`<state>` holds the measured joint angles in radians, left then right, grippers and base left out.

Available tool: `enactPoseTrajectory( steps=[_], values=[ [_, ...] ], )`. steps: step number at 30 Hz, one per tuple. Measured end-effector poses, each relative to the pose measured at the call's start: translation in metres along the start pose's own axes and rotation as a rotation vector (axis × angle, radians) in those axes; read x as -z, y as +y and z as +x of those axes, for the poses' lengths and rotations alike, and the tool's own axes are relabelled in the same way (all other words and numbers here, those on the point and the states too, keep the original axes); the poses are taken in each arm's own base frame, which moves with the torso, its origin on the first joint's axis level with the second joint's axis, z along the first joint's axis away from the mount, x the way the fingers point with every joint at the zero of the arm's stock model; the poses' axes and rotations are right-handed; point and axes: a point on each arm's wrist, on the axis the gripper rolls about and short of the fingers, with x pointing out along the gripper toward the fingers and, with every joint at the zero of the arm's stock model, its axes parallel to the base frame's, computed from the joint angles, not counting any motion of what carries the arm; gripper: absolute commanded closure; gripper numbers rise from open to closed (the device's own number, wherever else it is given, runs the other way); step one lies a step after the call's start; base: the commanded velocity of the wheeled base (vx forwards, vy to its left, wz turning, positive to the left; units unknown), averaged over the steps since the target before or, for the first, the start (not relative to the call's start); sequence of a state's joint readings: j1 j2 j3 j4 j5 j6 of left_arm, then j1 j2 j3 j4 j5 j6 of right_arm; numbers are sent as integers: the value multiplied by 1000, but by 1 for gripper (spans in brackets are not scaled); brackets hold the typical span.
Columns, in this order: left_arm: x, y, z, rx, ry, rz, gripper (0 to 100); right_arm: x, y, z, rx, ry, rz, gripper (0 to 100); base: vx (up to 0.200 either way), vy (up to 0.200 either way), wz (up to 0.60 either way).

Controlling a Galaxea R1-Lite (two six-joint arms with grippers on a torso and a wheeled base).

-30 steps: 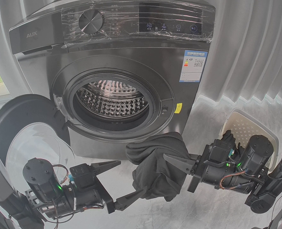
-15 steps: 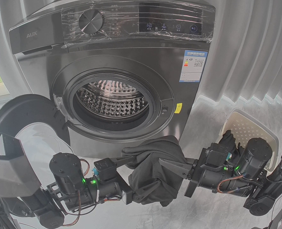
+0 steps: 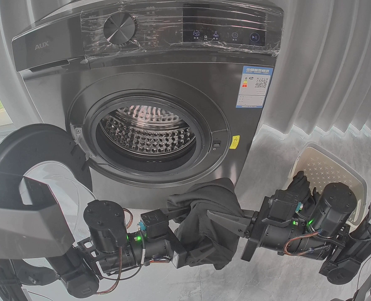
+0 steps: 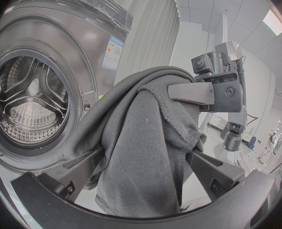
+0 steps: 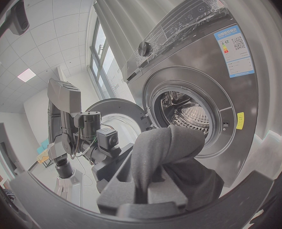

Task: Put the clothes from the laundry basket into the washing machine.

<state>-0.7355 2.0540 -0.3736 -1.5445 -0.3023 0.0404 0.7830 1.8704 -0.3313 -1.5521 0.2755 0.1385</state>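
Observation:
A black garment (image 3: 210,214) hangs in front of the washing machine (image 3: 152,72), just below its round opening (image 3: 148,134). My right gripper (image 3: 215,227) is shut on the garment's right side; the pinched cloth bulges over its fingers (image 5: 153,191). My left gripper (image 3: 192,230) is open on the garment's left side, its two fingers (image 4: 83,164) wide apart with the cloth (image 4: 141,143) draped between them. The steel drum (image 4: 29,112) looks bare. The cream laundry basket (image 3: 340,164) stands on the floor at the right, behind my right arm, with another dark piece (image 3: 300,182) at its near edge.
The machine's round door (image 3: 35,164) is swung fully open to the left, above my left arm. Grey floor (image 3: 269,272) lies in front of the machine. White curtains (image 3: 332,63) hang behind and to the right.
My left arm has moved right, and its open fingers now straddle the garment instead of standing apart from it. My right gripper has drifted slightly left with the cloth.

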Motion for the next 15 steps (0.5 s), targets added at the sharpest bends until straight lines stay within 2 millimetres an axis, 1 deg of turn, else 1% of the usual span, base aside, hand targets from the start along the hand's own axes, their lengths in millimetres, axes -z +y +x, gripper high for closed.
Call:
enactPoseTrajectory(
  steps=[3,7,11,15],
  values=[
    [-1,1,3,-2,-10,3,0,1,-1,-1,3,4,1,100,0,0,0],
    [-2,4,3,-16,-12,2,0,1,-2,-1,8,5,1,100,0,0,0],
    [-1,4,-6,-25,1,-3,0,1,-3,-2,14,5,2,100,0,0,0],
    [-6,1,-17,-26,-1,-2,0,1,-4,-2,18,5,2,100,0,0,0]
  ],
)
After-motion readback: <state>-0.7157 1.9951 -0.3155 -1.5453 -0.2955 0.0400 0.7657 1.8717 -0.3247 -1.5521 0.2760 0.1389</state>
